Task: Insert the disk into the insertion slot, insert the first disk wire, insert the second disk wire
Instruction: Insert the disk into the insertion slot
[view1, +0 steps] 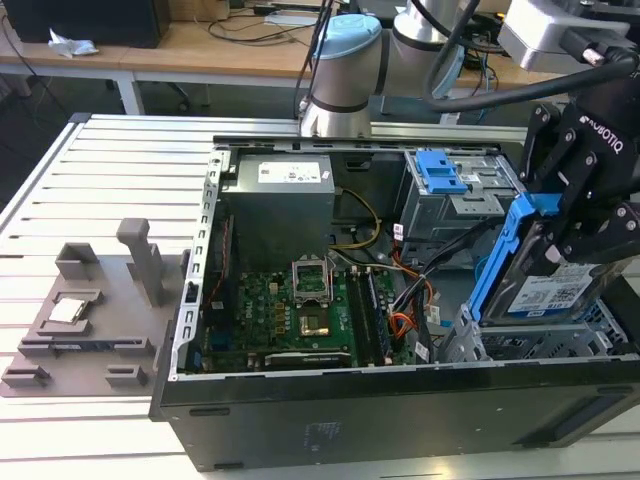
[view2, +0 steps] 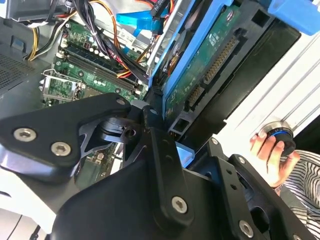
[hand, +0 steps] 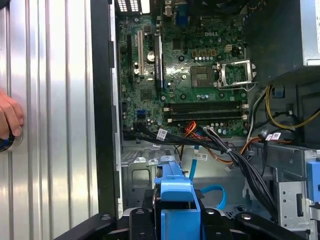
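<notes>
A silver arm (view1: 335, 112) with pale blue joint caps (view1: 350, 40) and black cables (view1: 500, 97) ends in matte black, silver-screwed jaws.

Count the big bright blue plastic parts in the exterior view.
2. One frames the disk, held in the gripper at the exterior view's right; the other is the latch atop the grey bay farther back. More may be hidden.

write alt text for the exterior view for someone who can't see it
The arm's pincer grips the disk, tilted, above the insertion slot at the exterior view's right end of an open computer case. The motherboard lies exposed inside; a grey fixture sits on the slatted table at the exterior view's left.
</notes>
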